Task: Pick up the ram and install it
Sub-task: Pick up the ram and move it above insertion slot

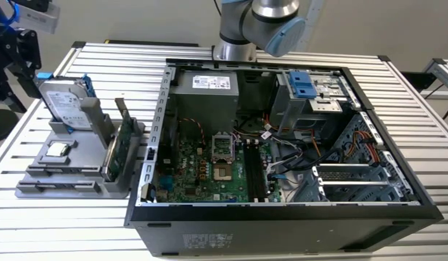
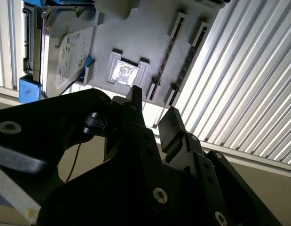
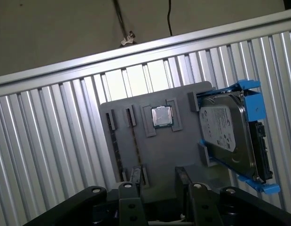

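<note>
Exterior view: grey fixture tray (image 1: 35, 163) sits left-centre on the slatted aluminium worktop (image 1: 427, 125). Second wrist view: black two-finger gripper (image 2: 152, 106), jaws apart and empty, faces the tray; thin dark-blue ram stick (image 2: 166, 54) stands on edge in a long slot, upper centre. First wrist view: ram (image 3: 116, 153) left of centre with a twin slot alongside, so a small offset would likely pinch the slot wall.

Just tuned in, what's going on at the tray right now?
The gripper hangs over the tray beside the open PC case, jaws open and empty. Nothing has been picked up yet. What look like two ram sticks sit edge-up in the tray's slots, with the chip and the hard drive alongside. The green card stands on the tray's case side.
</note>
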Available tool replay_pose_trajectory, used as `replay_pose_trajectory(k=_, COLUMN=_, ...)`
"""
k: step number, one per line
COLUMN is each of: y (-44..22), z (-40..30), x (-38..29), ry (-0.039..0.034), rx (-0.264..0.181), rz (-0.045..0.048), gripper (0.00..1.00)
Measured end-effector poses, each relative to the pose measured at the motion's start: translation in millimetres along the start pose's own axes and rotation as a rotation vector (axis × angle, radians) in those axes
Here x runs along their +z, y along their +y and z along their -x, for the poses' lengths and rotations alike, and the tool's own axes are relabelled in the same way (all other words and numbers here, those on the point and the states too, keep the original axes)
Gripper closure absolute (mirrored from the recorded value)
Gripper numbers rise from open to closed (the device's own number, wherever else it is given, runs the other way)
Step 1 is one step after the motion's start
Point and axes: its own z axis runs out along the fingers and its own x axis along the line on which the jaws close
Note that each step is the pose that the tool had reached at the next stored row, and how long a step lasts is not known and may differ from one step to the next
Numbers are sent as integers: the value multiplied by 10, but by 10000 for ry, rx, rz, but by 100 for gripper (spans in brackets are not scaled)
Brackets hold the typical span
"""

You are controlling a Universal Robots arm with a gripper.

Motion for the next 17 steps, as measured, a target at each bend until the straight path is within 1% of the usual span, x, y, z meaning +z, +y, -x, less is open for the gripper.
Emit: replay_pose_trajectory(k=17, y=-1, z=0, x=19, ry=7, rx=-100, rz=-1, gripper=0)
